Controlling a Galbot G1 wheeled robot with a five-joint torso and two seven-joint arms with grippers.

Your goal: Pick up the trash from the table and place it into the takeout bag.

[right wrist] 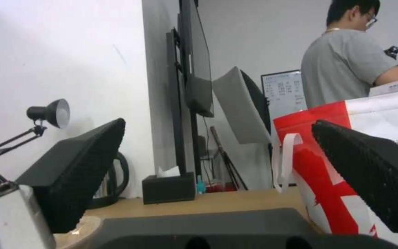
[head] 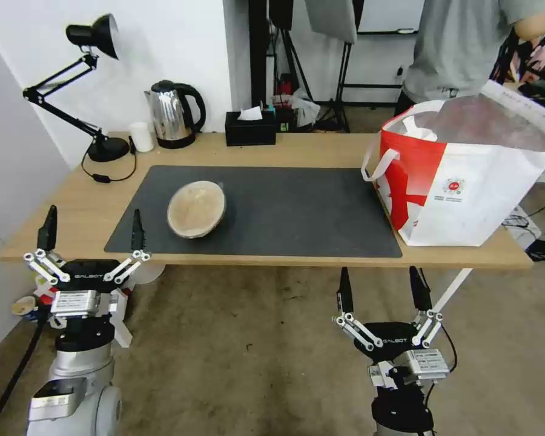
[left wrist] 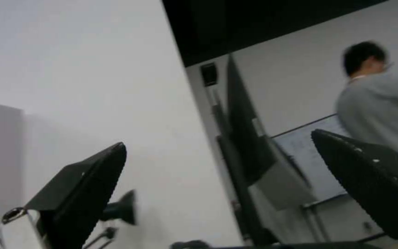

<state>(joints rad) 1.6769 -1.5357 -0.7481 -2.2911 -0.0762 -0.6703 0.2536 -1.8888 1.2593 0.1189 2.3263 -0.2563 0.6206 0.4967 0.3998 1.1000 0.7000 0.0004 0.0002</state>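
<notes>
Now both arms hang low in front of the surface (head: 321,151), below its near edge. The left pincer (head: 92,229) has its fingers spread wide and holds nothing; its tips reach just up to the near left corner of the surface, with the right tip at the edge of the dark grey mat (head: 297,206). Just beyond that pincer and slightly to its right, the round tan lidded bowl (head: 196,209) sits on the mat, tilted a little on its side. The right pincer (head: 383,284) is also wide apart and empty, lower than the left one and wholly under the front edge of the surface (the floor shows behind it). Beyond it and off to its right stands the takeout bag (head: 466,175), upright on the right end of the surface, mouth open, one white loop handle hanging on the side facing the bowl. From the right wrist view the bag (right wrist: 346,145) rises close behind the right pincer's (right wrist: 217,173) far finger. A black tissue box (head: 250,128), a kettle (head: 172,114) and a desk lamp (head: 94,36) stand along the far edge, well beyond both pincers.
</notes>
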